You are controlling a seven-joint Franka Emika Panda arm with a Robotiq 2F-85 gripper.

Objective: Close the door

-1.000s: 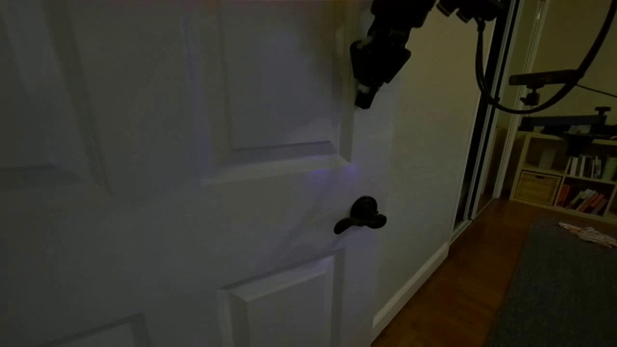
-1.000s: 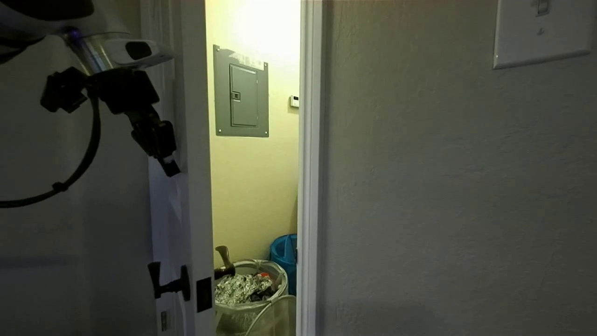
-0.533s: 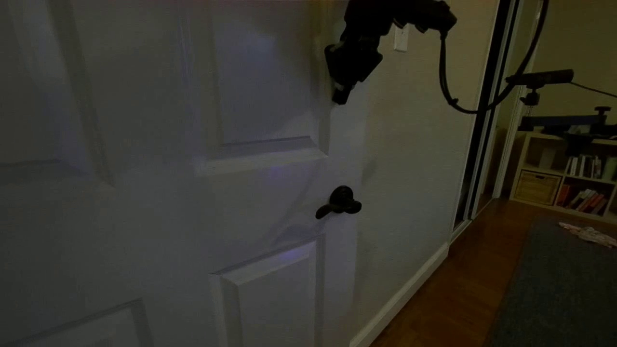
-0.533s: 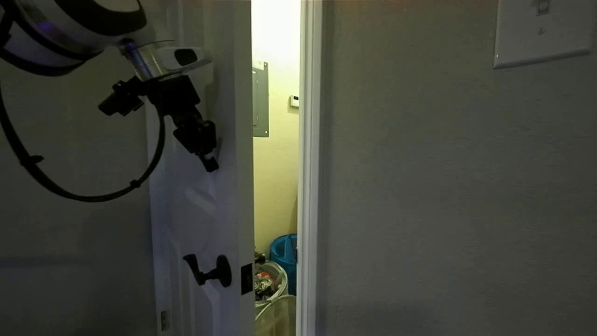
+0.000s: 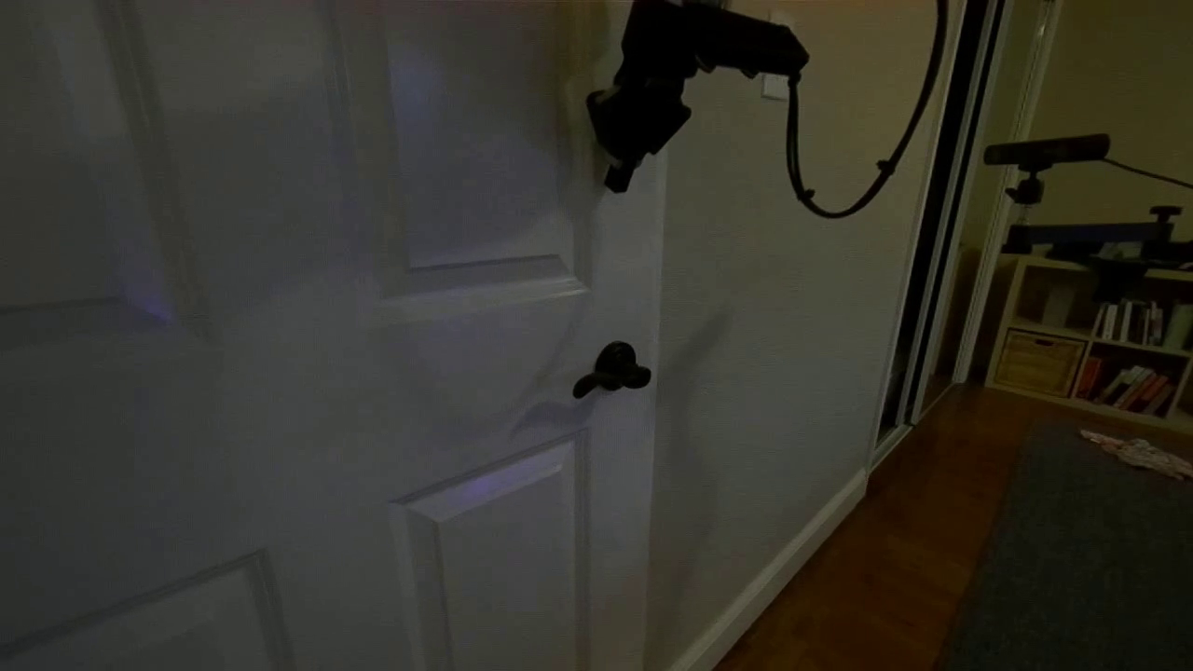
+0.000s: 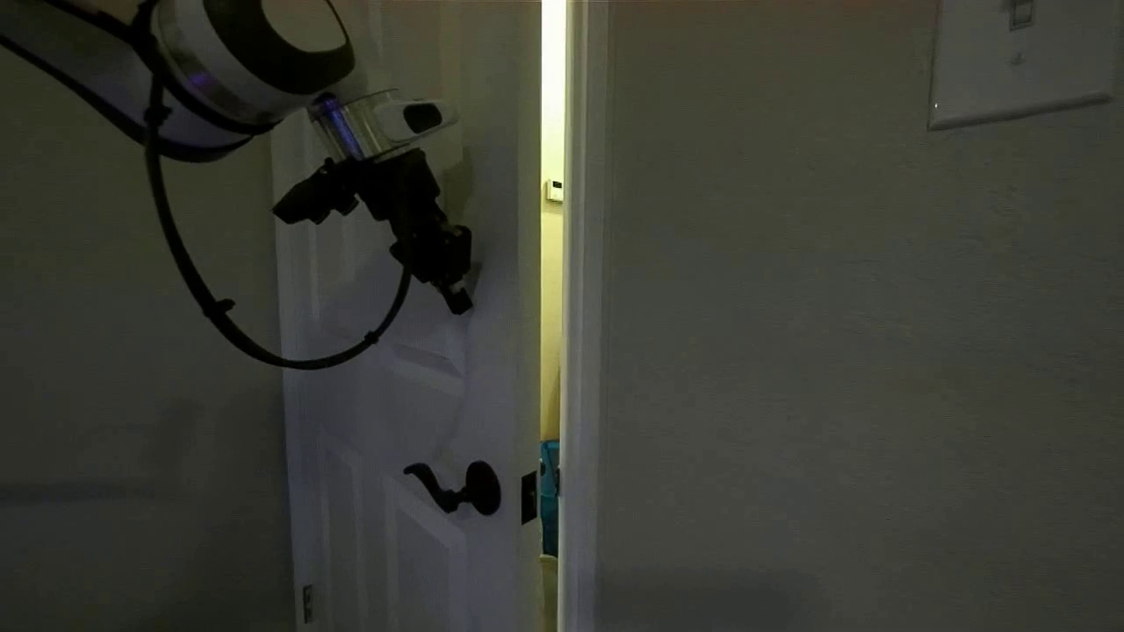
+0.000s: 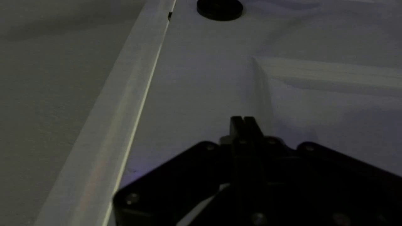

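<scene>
The large white panelled door (image 5: 308, 391) fills much of an exterior view. It also shows in an exterior view (image 6: 500, 386), ajar, with a narrow bright gap beside its free edge. Its black lever handle shows in both exterior views (image 5: 615, 368) (image 6: 481, 488); a round black part of it shows at the top of the wrist view (image 7: 220, 9). My gripper (image 5: 618, 179) is above the handle, close to the door's free edge, tips pointing down at its face. It also shows in an exterior view (image 6: 458, 301). In the wrist view its fingertips (image 7: 237, 121) are together, with nothing between. Whether they touch the door is unclear.
The white door frame (image 6: 584, 351) stands right of the gap, with wall and a light switch (image 6: 1023, 66) beyond. A blue bin (image 6: 550, 500) shows through the gap. A looped cable (image 6: 219, 325) hangs from the arm. A shelf (image 5: 1035, 363) and rug (image 5: 1072, 559) lie farther off.
The door has swung toward its frame, and the gap has narrowed from wide to a thin strip. My arm and gripper have moved along with it toward the frame.
</scene>
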